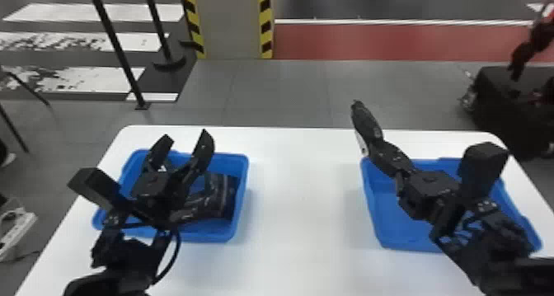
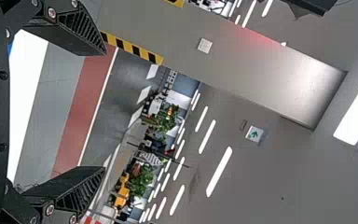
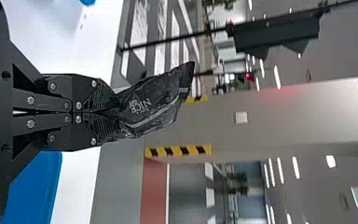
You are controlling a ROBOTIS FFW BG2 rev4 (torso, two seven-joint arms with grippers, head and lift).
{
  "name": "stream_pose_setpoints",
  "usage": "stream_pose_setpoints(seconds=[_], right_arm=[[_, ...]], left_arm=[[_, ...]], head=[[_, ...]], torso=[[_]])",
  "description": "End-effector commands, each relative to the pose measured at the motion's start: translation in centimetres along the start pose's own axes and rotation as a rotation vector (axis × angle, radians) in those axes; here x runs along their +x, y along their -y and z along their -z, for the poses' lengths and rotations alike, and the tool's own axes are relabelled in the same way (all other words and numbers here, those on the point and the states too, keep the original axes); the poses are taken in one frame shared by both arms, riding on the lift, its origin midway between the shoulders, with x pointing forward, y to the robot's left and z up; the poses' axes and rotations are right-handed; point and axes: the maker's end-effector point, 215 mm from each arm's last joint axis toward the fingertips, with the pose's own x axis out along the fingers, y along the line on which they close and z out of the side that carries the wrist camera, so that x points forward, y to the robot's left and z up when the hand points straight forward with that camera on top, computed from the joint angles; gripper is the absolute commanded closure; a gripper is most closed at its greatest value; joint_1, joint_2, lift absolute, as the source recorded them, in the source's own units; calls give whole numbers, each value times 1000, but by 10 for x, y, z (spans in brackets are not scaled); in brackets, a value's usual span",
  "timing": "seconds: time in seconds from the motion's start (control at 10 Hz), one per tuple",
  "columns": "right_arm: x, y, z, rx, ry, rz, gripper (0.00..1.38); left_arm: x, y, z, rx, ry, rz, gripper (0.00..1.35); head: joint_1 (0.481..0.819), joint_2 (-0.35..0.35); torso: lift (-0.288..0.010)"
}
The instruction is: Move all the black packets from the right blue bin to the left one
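- A black, shiny packet is up in the air, by the far left corner of the right blue plastic bin.
- Its long side runs straight out from the black right hand, pointing to the far side and a bit left.
- The right hand is pinched closed on one end of the packet, with the rest poking out past its fingers.
- The left blue plastic bin is well to the left of the packet, across the white worktop. It looks a little nearer than the packet too. So the next move should go left and a bit back, then down.
- The black left hand is much closer to that bin. It is above it, with its two fingers wide apart and nothing between them.
- Other black packets lie in the right part of the left blue plastic bin.
- I think the right hand should carry this one over. The left hand may need to move away first, or the two could bump.
- The packet looks floppy, so its loose end may need to hang inside the rim before the right hand lets go.
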Motion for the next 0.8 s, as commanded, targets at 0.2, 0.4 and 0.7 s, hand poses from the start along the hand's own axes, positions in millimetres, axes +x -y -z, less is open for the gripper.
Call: stream_pose_setpoints(seconds=[0.2,0.4,0.7], right_arm=[[54,-43,20,-39,-42,-114,1168],[77,-91,36,-52,-81,-212,1168],[88,-156,51,-31,-105,-328,1168]], left_arm=[[9,28,-3,-41,-22,70,154],[15,45,5,-59,-75,112,154],[17,55,18,-82,-130,136,154]], head=[[695,104],[695,126],[695,177]], torso=[[-110],[-110],[-110]])
